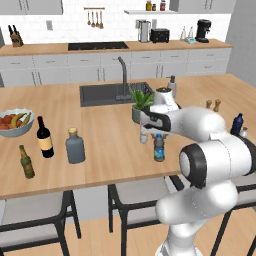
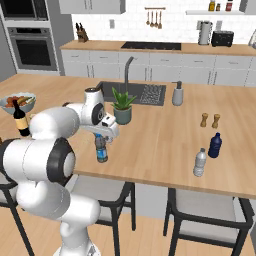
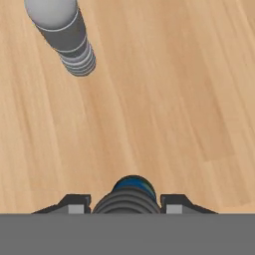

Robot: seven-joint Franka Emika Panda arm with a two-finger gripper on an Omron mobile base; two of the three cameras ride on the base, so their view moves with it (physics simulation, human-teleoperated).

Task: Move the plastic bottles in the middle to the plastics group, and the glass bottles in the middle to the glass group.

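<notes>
gripper (image 3: 128, 206) is sitting around the blue-label bottle (image 1: 159, 146), fingers either side; i'm seeing the pale bottle (image 3: 64, 35) ahead-left.

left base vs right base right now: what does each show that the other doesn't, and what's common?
Left base alone: the squat grey-blue bottle and the green-brown beer bottle, standing near the wine bottle.

Right base alone: the wall oven at far left.

Both: the blue-label water bottle upright under the gripper, the potted plant, the sink, the fruit bowl, the all-dark-blue bottle, the two shakers.
</notes>
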